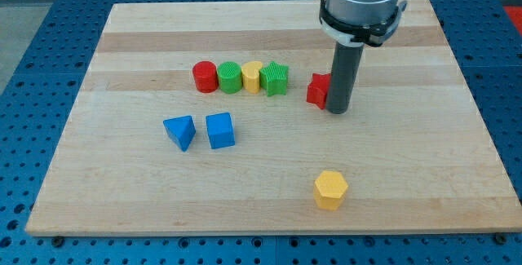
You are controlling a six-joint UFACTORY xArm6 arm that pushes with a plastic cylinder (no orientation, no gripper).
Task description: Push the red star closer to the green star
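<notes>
The red star [317, 90] lies on the wooden board, right of the row of blocks. My tip [338, 110] stands against the red star's right side, touching it or nearly so, and hides part of it. The green star [276, 79] is the right end of a row, a short gap to the left of the red star. The rod rises from the tip to the grey arm [361, 0] at the view's top.
Left of the green star stand a yellow block [252, 76], a green cylinder [230, 77] and a red cylinder [205, 77]. A blue triangle [180, 131] and a blue cube [220, 130] lie lower left. A yellow hexagon [330, 189] lies near the bottom edge.
</notes>
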